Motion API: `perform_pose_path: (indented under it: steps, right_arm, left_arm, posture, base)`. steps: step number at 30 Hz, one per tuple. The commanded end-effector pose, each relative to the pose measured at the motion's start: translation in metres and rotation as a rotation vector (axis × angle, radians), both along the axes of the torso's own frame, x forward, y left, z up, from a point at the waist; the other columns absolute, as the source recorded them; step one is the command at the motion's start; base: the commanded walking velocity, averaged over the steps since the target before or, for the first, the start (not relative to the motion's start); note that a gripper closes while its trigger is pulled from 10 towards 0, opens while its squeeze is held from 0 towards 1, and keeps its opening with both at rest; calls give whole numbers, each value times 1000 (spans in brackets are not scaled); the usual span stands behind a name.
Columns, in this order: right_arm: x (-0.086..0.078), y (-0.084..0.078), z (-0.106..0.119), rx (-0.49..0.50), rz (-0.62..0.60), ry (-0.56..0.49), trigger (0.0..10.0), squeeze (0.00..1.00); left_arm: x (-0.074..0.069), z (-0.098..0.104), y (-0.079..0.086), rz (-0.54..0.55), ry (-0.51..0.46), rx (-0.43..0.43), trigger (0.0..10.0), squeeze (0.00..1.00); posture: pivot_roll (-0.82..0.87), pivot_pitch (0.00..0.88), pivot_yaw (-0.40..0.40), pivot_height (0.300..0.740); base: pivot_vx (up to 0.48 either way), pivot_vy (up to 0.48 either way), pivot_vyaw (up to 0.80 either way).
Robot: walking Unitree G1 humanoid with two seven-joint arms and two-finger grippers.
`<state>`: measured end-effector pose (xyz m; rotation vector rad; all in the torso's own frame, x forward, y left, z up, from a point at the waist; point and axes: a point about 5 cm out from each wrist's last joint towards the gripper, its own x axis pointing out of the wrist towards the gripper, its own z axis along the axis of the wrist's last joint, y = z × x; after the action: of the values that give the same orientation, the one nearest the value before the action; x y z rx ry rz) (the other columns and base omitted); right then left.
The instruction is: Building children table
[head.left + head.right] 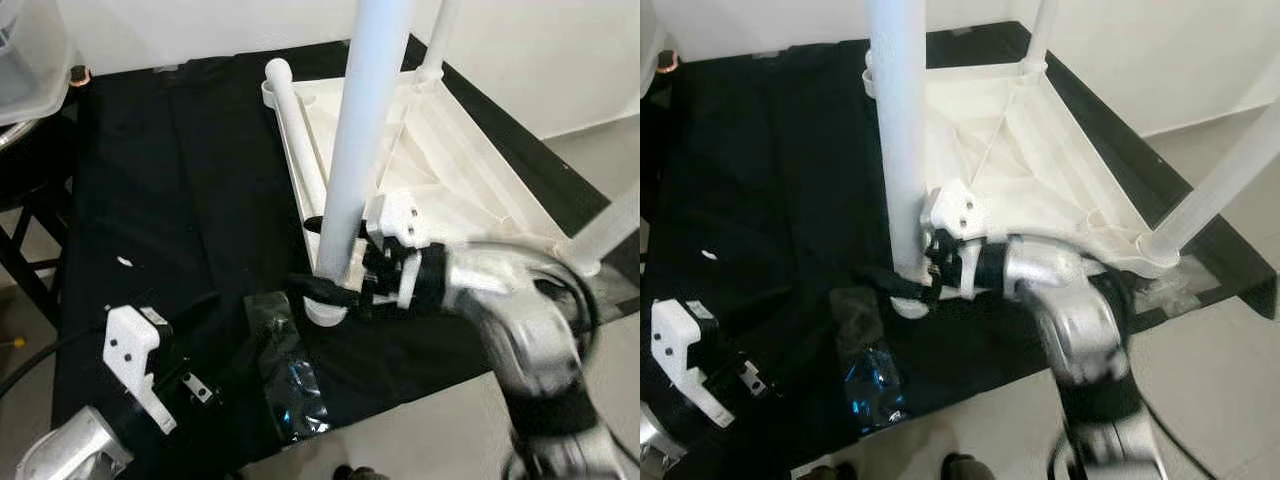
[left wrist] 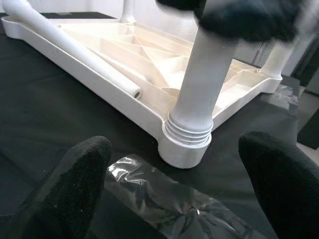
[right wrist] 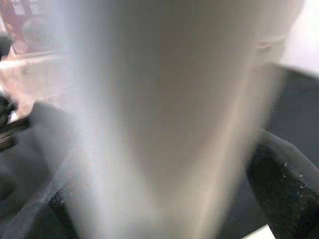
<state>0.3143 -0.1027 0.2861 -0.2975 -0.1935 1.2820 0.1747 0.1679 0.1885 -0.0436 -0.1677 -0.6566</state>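
Observation:
The white table top (image 1: pixel 470 170) lies upside down on a black cloth. A white leg (image 1: pixel 360 130) stands upright in its near corner socket (image 2: pixel 185 149), with threads showing at its base. My right gripper (image 1: pixel 335 285) is open around this leg just above the socket; the leg (image 3: pixel 164 119) sits between its fingers. A loose white leg (image 1: pixel 300 150) lies along the underside's left rim. My left gripper (image 2: pixel 177 149) hovers low over the cloth, near and left of the socket, open and holding nothing.
Crumpled clear plastic wrap (image 1: pixel 290 370) lies on the cloth in front of the socket. Two more legs stand in the far corner (image 1: pixel 440 35) and the right corner (image 1: pixel 610 230). A clear storage bin (image 1: pixel 30 50) sits at the far left. The cloth's front edge (image 1: pixel 400 410) meets pale floor.

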Motion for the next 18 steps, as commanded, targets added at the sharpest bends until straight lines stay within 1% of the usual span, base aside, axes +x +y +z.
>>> perform_pose_path:
  steps: [1, 2, 3, 4, 6, 7, 9, 10, 11, 12, 15, 18]
  right_arm:
    - [7, -4, 3, 28, 37, 8, 10000, 0]
    - [7, -4, 3, 28, 37, 8, 10000, 0]
    - [12, -8, 13, 36, 74, 0, 10000, 0]
    - [12, -8, 13, 36, 74, 0, 10000, 0]
    - [14, -13, 18, 19, 130, 3, 10000, 0]
    - [14, -13, 18, 19, 130, 3, 10000, 0]
    - [15, -20, 21, 1, 198, 27, 10000, 0]
    - [15, -20, 21, 1, 198, 27, 10000, 0]
    - [16, -23, 22, 1, 221, 38, 6431, 0]
    - [19, -25, 22, 4, 244, 52, 0, 0]
    - [22, -28, 22, -6, 312, 83, 0, 0]
    - [20, -29, 19, -18, 351, 102, 0, 0]
  left_arm:
    - [-4, -2, 2, 13, 23, 5, 10000, 0]
    - [-4, -2, 2, 13, 23, 5, 10000, 0]
    - [-6, -2, 3, 20, 27, 9, 10000, 0]
    - [-6, -2, 3, 20, 27, 9, 10000, 0]
    - [-8, -1, 4, 26, 29, 10, 10000, 0]
    - [-8, -1, 4, 26, 29, 10, 10000, 0]
    - [-9, -1, 4, 29, 32, 11, 10000, 0]
    - [-9, -1, 4, 29, 32, 11, 10000, 0]
    - [-10, -1, 5, 31, 33, 11, 10000, 0]
    - [-10, -2, 4, 31, 35, 11, 10000, 0]
    - [-11, -2, 4, 32, 39, 13, 10000, 0]
    - [-10, -2, 4, 34, 40, 13, 10000, 0]
  posture:
    - [95, 272, -55, 740]
    - [95, 272, -55, 740]
    - [106, 282, -56, 740]
    - [106, 282, -56, 740]
    - [110, 286, -56, 740]
    - [110, 286, -56, 740]
    - [109, 287, -54, 740]
    - [109, 287, -54, 740]
    - [110, 288, -55, 740]
    - [110, 288, -55, 740]
    - [110, 287, -55, 740]
    - [108, 284, -53, 740]
  base:
    - [0, 0, 0]
    - [0, 0, 0]
    - [0, 0, 0]
    - [0, 0, 0]
    - [0, 0, 0]
    - [0, 0, 0]
    - [0, 0, 0]
    - [0, 0, 0]
    - [0, 0, 0]
    - [0, 0, 0]
    - [0, 0, 0]
    - [0, 0, 0]
